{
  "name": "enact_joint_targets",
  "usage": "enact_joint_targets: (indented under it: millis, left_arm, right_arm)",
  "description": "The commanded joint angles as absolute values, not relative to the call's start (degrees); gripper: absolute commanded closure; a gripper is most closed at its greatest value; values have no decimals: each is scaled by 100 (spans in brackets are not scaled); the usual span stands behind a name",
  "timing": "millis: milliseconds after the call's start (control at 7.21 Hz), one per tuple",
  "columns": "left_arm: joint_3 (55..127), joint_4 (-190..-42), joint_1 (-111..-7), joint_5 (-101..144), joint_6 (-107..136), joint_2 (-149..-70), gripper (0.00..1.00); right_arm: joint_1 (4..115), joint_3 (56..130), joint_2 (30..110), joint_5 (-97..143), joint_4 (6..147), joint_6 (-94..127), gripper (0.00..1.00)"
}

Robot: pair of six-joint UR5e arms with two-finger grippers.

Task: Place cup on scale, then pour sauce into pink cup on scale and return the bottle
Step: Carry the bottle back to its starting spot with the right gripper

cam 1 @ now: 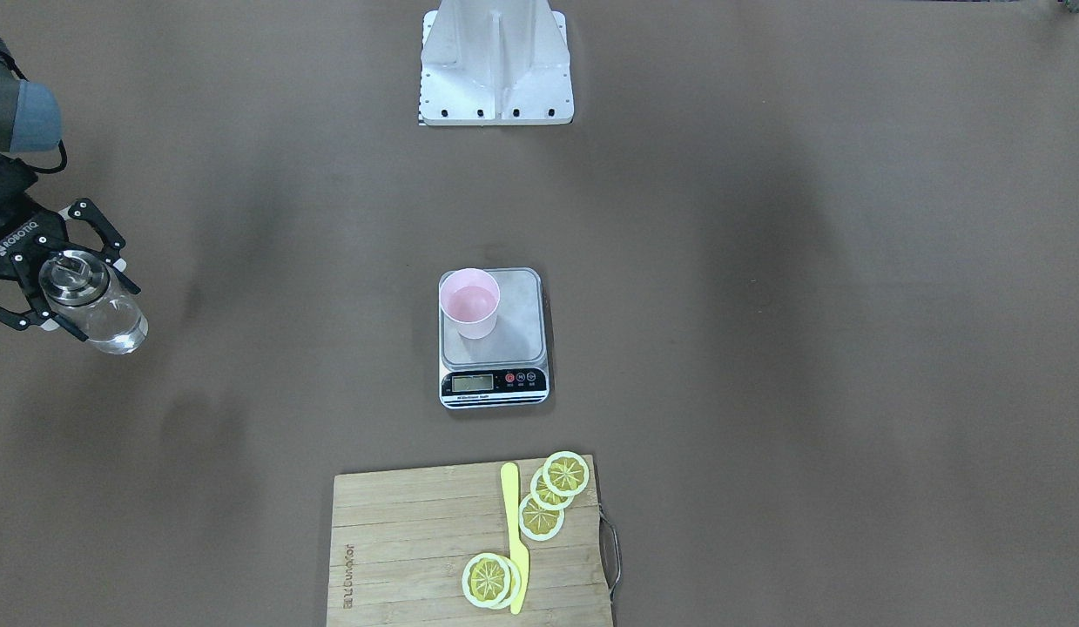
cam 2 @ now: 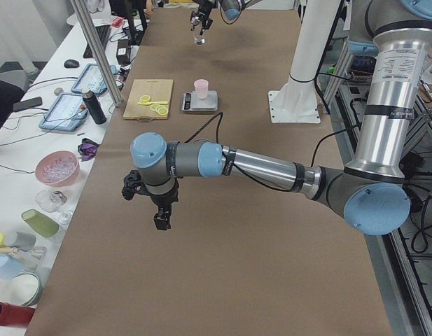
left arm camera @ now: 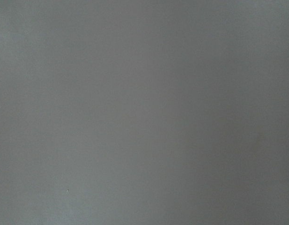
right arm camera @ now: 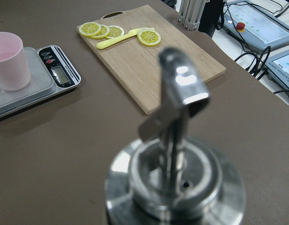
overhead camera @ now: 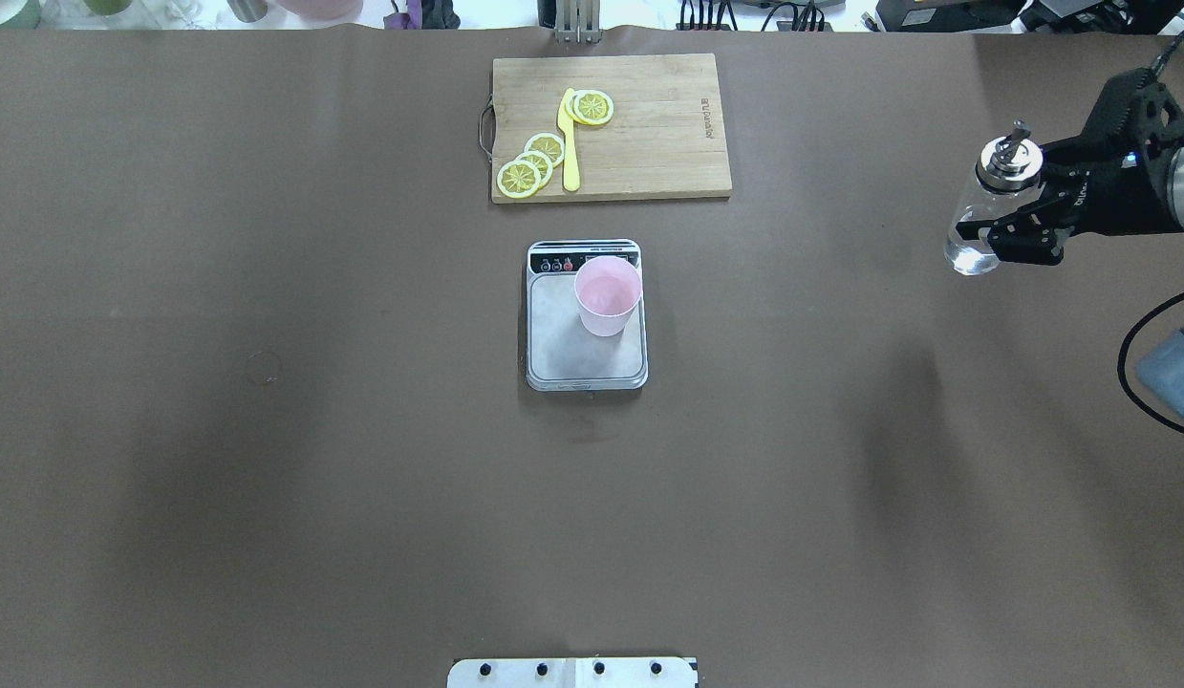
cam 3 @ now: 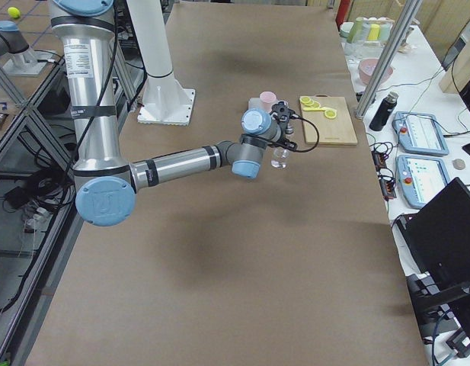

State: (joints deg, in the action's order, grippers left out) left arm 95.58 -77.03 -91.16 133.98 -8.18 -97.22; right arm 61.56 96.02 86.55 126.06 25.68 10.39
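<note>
"Where is the bottle?"

"Far out on the robot's right side, well apart from the scale. The right gripper has its two black fingers closed around the bottle, just under the cap."

"Which way does it point?"

"Its long side goes up and down. The shiny metal spout is on top and the round glass bottom is down low. The bottom does not touch the table."

"What is it made of?"

"Clear, smooth glass with clear liquid at the bottom. The cap is round, silver metal."

"And the cup?"

"It is pale pink plastic, wider at the top. It stands up straight on the scale's flat grey top, toward the robot's right side, mouth open to the sky."

"What about the left gripper?"

"It hangs over bare brown table, far from everything. It is wide open."

"Anything else?"

"A wooden cutting board with yellow lemon slices and a yellow knife."
</note>
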Motion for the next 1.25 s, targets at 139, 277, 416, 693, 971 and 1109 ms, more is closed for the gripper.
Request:
enact_joint_targets:
  millis: [139, 277, 416, 693, 971, 1109]
  left_arm:
    - [9589, -7857, -9123, 13403, -765, -9651, 1]
    - [9606, -7849, -9123, 13412, -765, -9607, 1]
    - [9606, -7823, -9123, 13412, -756, -9598, 1]
    - [9624, -7778, -9149, 13403, -756, -9589, 1]
    - [9606, -7778, -9158, 13395, -756, -9606, 1]
    - [9580, -7778, -9158, 13395, -738, -9606, 1]
  right_arm:
    - [6275, 8458, 8780, 12849, 515, 1669, 63]
    - [6301, 8307, 8841, 12919, 144, 1809, 63]
    - [6302, 8114, 8903, 12920, -242, 1845, 63]
    - [6293, 7535, 8912, 12911, -1181, 2178, 63]
    - [6302, 7138, 8921, 12902, -1590, 2189, 63]
    - [6293, 6928, 8912, 12876, -1817, 2188, 63]
